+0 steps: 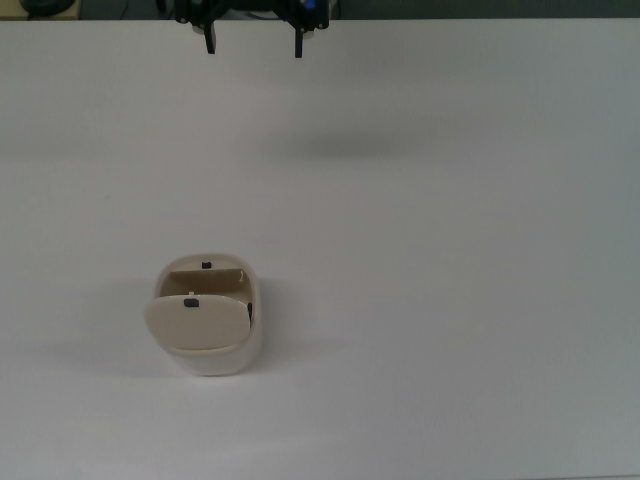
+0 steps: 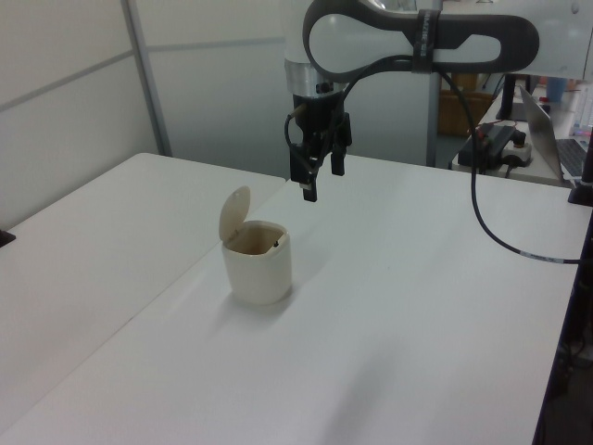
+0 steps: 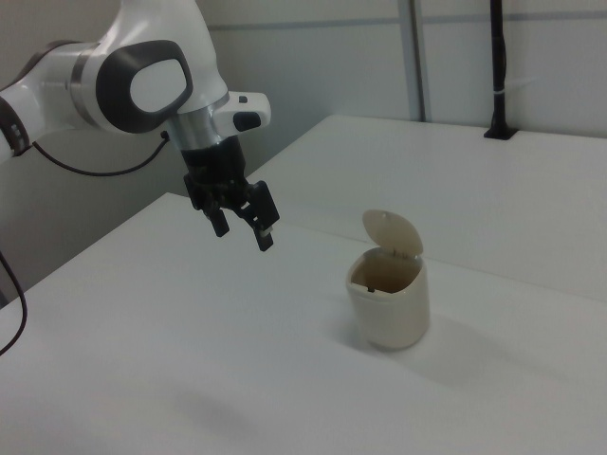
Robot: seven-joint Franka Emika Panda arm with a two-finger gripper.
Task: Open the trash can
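The small cream-white plastic trash can [image 1: 208, 322], rounded-square in outline, stands upright on the plain white surface [image 1: 450, 250], toward the lower left of the top view. Its beige hinged lid [image 2: 233, 213] is swung up and stands nearly vertical on 1 side, so the mouth is uncovered and the darker inside wall shows in the left view and the right view [image 3: 387, 301]. In the top view, a tiny black mark sits on the lid and another on the rim of the body behind it.

The black two-finger hand [image 2: 321, 178] of the white robot arm [image 3: 142, 85] hangs in the air well apart from the trash can, touching nothing. Its 2 fingers are spread wide apart with nothing between them; in the top view only the fingertips [image 1: 211, 46] show at the upper edge, and a soft shadow lies on the surface below them. In the left view the hand is above and to the right of the trash can; in the right view [image 3: 243, 220] it is to the left of it and higher.

A black cable [image 2: 482, 218] loops down from the arm in the left view.
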